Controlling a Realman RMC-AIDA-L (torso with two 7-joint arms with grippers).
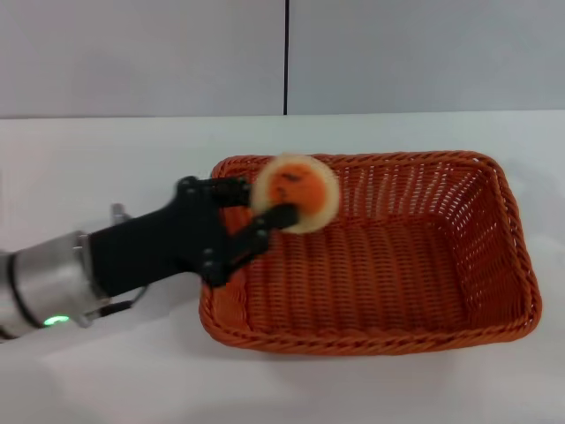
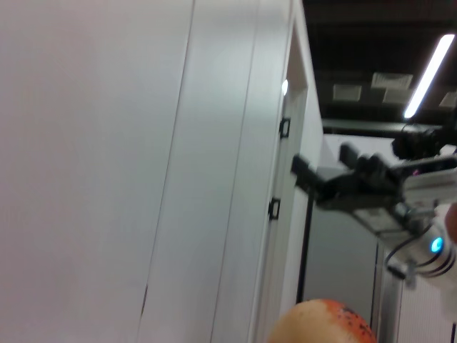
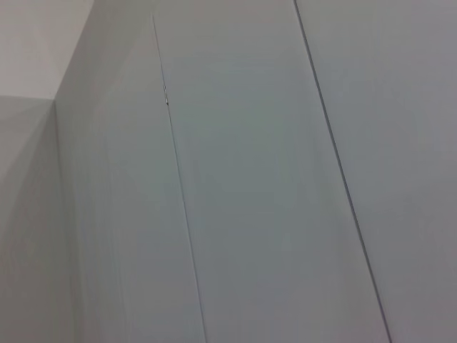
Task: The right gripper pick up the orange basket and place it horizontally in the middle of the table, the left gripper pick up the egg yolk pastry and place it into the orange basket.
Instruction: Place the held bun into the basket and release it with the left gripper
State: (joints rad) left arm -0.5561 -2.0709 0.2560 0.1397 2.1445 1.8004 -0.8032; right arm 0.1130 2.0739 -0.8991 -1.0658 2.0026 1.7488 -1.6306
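Note:
The orange basket (image 1: 388,265) lies lengthwise across the middle of the white table (image 1: 97,159). My left gripper (image 1: 265,201) reaches in from the left and is opening to release the egg yolk pastry (image 1: 294,193), a pale round bun with an orange, speckled patch. The pastry is in the air over the basket's left end, just inside the rim. In the left wrist view the pastry's top (image 2: 321,325) shows at the picture's edge. Farther off in that view the right gripper (image 2: 321,182) hangs raised, a black claw on a white arm, away from the basket.
A grey wall with a dark vertical seam (image 1: 286,53) stands behind the table. The right wrist view holds only wall panels (image 3: 250,186). Bare tabletop surrounds the basket on all sides.

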